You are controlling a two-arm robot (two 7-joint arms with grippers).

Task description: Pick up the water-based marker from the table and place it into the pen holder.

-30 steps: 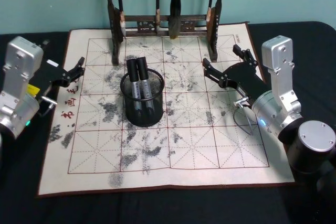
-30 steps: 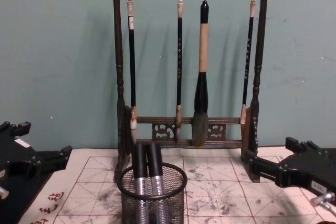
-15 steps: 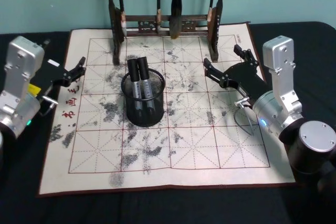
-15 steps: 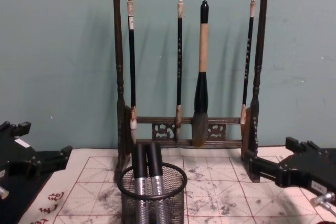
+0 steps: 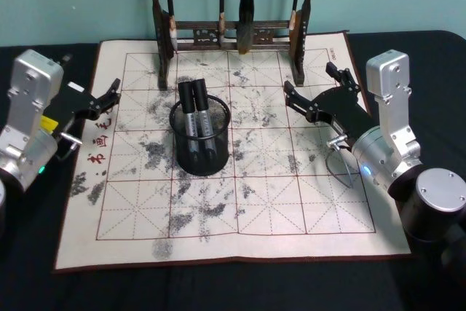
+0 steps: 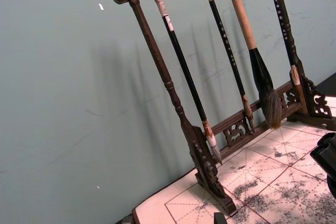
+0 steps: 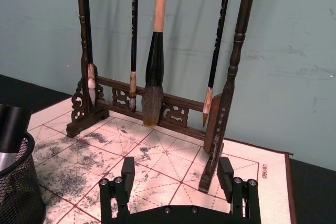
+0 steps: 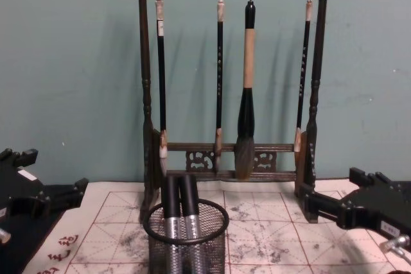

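The pen holder (image 5: 199, 143), a black mesh cup, stands on the ink-stained gridded mat (image 5: 255, 202) left of centre. Two markers (image 5: 194, 107) with black caps and silver barrels stand upright inside it, side by side; they also rise above the rim of the pen holder (image 8: 186, 245) as the markers (image 8: 179, 203). My left gripper (image 5: 109, 95) hovers open at the mat's left edge, empty. On the right of the mat my right gripper (image 5: 312, 87) is open, well clear of the holder. Its own wrist view shows the right gripper (image 7: 176, 174) with nothing between the fingers.
A tall dark wooden brush rack (image 5: 233, 34) with several hanging brushes stands along the mat's far edge, just behind the holder; the rack (image 8: 231, 75) rises high before a teal wall. Dark tabletop (image 5: 218, 289) surrounds the mat.
Both grippers and the markers stay where they were. Only the head view's framing has shifted slightly.
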